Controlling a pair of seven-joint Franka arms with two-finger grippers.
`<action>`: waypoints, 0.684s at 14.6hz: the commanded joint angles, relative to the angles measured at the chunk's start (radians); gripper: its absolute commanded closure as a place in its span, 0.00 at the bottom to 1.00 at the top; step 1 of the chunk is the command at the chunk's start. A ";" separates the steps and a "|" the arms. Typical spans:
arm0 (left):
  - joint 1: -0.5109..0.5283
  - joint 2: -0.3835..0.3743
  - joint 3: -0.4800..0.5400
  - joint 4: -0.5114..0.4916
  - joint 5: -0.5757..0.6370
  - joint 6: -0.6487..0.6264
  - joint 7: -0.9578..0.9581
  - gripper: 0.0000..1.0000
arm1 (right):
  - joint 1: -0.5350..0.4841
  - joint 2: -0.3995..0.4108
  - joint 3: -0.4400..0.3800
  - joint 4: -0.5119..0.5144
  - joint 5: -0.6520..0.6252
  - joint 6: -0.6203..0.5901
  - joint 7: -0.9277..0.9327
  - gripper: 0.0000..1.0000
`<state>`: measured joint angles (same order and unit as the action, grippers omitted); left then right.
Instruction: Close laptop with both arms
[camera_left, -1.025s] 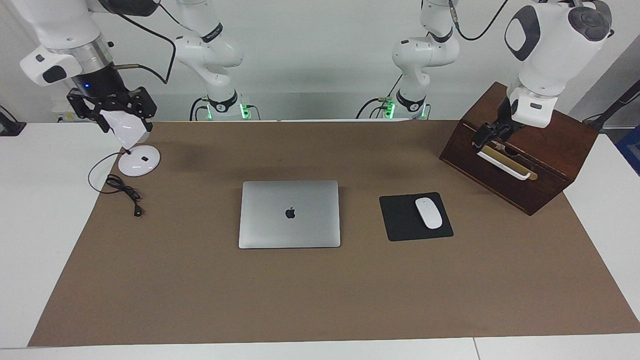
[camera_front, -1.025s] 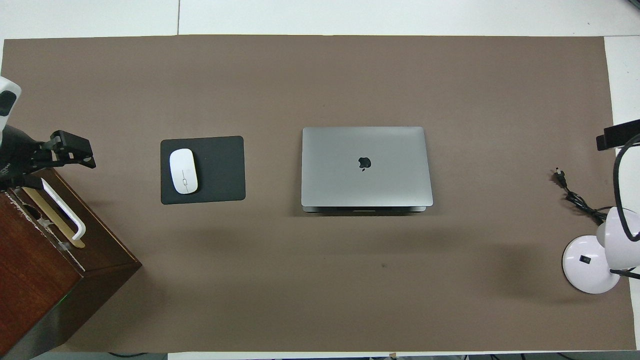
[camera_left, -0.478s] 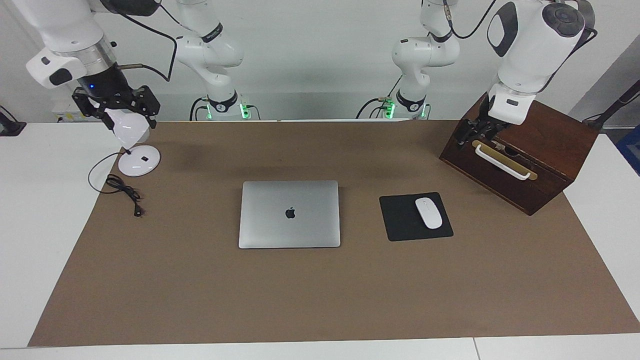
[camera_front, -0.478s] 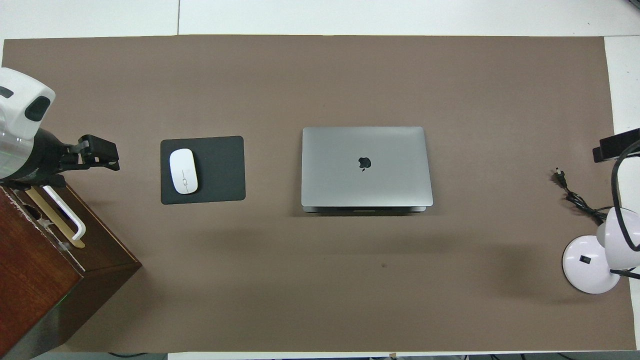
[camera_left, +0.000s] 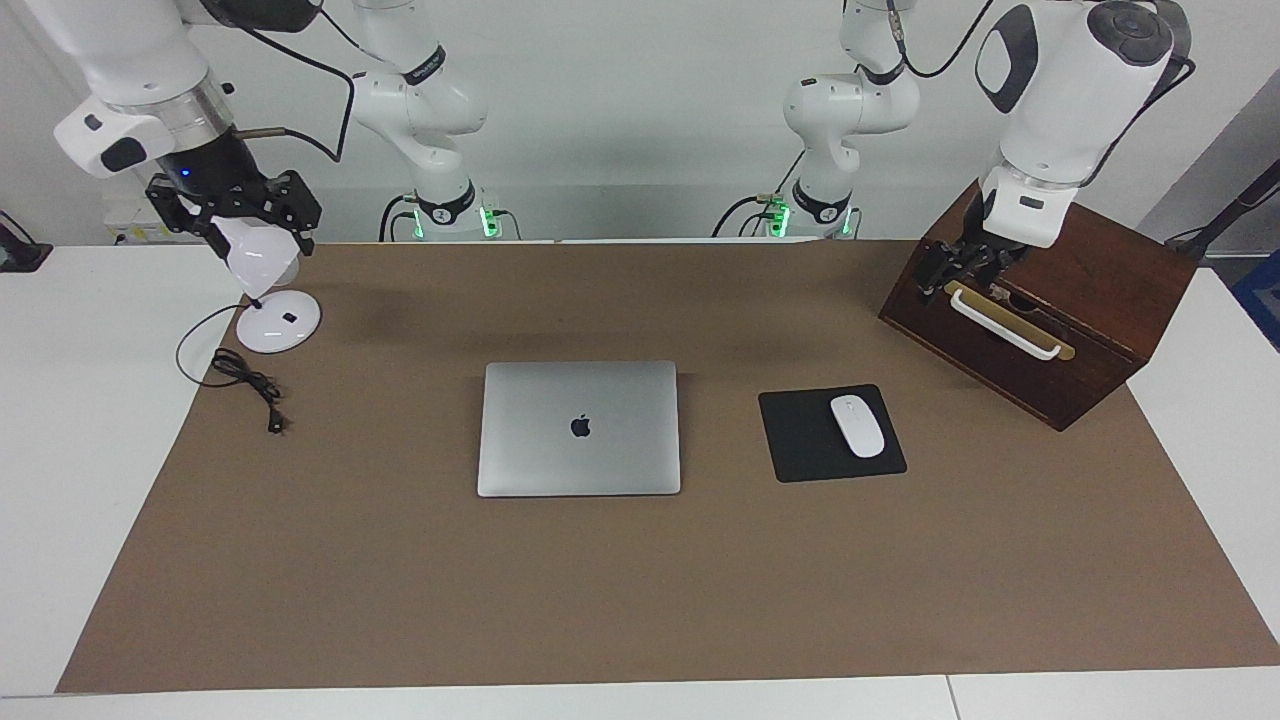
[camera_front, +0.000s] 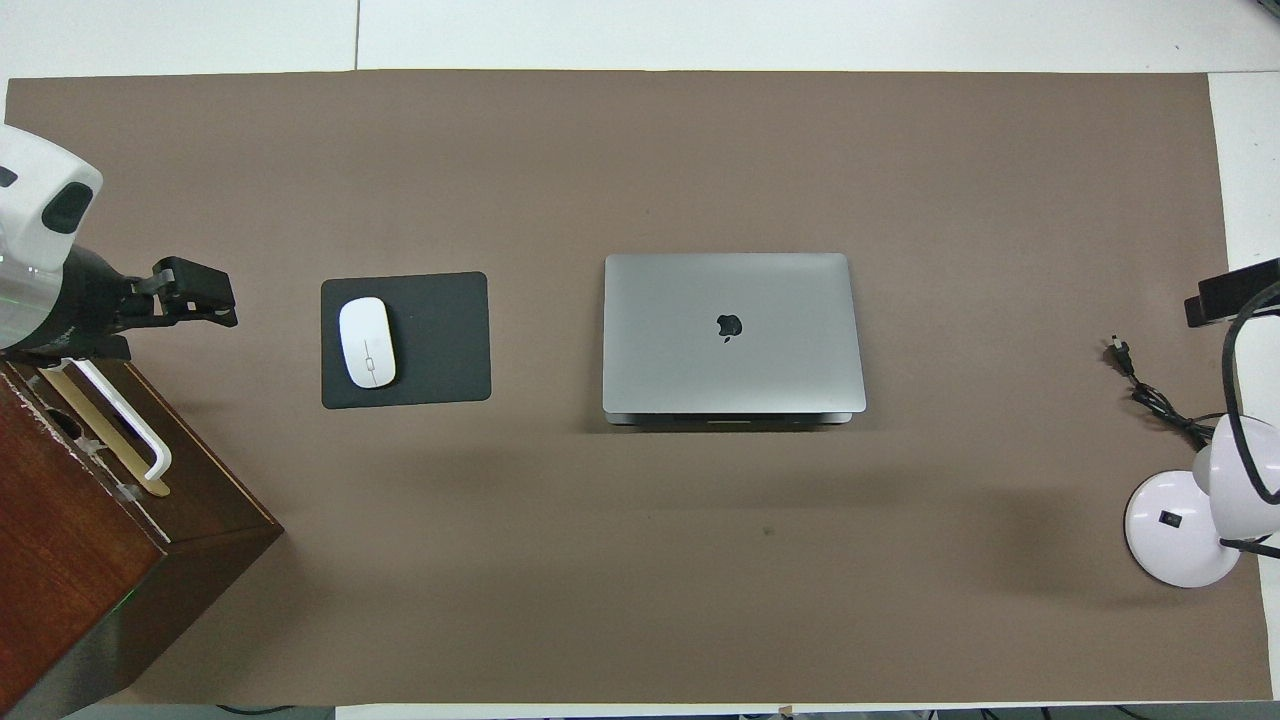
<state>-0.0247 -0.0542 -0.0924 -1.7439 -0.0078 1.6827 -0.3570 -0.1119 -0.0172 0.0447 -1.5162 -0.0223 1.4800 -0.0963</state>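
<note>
Now the brown mat (camera_left: 640, 580) covers most of the white table (camera_left: 90, 420), and on its middle lies the laptop (camera_left: 579, 428), with the lid down flat and the logo facing up. Toward the left arm's end of the table stands a dark wooden box (camera_left: 1040, 300) with a white handle (camera_left: 1000, 322) on its sloping front. The left arm (camera_left: 1060, 100) hangs over this box, and the left gripper (camera_left: 950, 268) is over the upper end of the handle; its fingers are spread apart and hold nothing, and I cannot tell if they touch the handle. The right arm (camera_left: 120, 70) is at the other end, and the right gripper (camera_left: 235, 205) is just above the head of a white desk lamp (camera_left: 270, 300); its fingers are also spread and it grips nothing. Beside the laptop, toward the left arm's end, lies a black mouse pad (camera_left: 812, 440) with a white mouse (camera_left: 857, 426) on it. A black cable (camera_left: 245, 385) lies near the lamp base.
</note>
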 joint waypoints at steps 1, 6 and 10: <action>0.008 -0.003 -0.010 0.038 0.003 -0.032 0.029 0.00 | -0.009 0.002 0.004 0.010 0.018 -0.020 -0.020 0.00; 0.022 0.011 -0.009 0.092 0.005 -0.101 0.116 0.00 | -0.009 0.002 0.006 0.010 0.021 -0.020 -0.016 0.00; 0.022 0.007 0.005 0.087 0.003 -0.103 0.118 0.00 | -0.009 0.000 0.006 0.007 0.021 -0.020 -0.011 0.00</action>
<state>-0.0090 -0.0532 -0.0936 -1.6752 -0.0072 1.6077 -0.2576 -0.1117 -0.0171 0.0465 -1.5162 -0.0210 1.4799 -0.0963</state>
